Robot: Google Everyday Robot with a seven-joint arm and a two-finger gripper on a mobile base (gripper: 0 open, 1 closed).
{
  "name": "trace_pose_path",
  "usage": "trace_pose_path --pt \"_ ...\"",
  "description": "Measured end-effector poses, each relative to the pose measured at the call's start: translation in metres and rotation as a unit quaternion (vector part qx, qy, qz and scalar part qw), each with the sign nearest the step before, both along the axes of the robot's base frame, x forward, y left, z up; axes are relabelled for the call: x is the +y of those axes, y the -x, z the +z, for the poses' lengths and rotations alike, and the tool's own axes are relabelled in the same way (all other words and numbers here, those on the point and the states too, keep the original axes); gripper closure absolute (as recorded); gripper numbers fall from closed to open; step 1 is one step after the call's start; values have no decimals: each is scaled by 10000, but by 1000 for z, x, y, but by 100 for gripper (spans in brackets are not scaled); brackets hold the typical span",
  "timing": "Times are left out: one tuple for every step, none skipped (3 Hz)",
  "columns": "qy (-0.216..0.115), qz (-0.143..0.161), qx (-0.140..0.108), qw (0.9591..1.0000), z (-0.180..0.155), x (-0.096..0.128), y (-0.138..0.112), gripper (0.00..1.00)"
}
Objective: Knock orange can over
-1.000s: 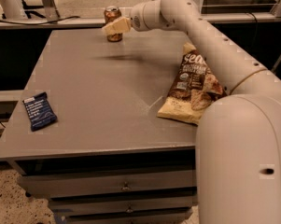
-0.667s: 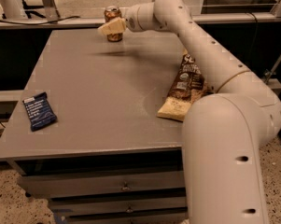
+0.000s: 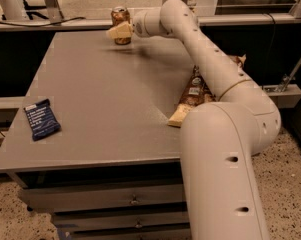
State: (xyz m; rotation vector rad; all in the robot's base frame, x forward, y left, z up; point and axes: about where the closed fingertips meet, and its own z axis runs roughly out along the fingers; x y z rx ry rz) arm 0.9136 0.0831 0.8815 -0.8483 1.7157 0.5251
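Note:
The orange can [image 3: 120, 17] stands upright near the far edge of the grey table [image 3: 105, 99], a small shiny copper-orange can with a silver top. My gripper [image 3: 119, 31] is stretched out across the table and sits right in front of the can's lower half, touching or nearly touching it and hiding part of it. The arm [image 3: 210, 69] reaches from the lower right up to the can.
A brown and cream chip bag [image 3: 191, 93] lies at the table's right side, partly hidden by my arm. A dark blue snack bar [image 3: 41, 119] lies near the left front edge. Drawers [image 3: 135, 200] are below the table. Chair legs and a railing stand behind.
The arm has swung a little to the left and the gripper has moved slightly left and down against the can. The can still stands upright in the same place.

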Motion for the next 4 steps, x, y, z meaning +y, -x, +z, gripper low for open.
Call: trace_pose_path --pt "-53 -53 7 10000 -3 2 -8 39" --pt "-74 -75 4 9999 0 2 -11 62" --pt "-182 68 11 9998 12 1 0 86" --pt "-275 507 -33 9983 40 -1 34 100"
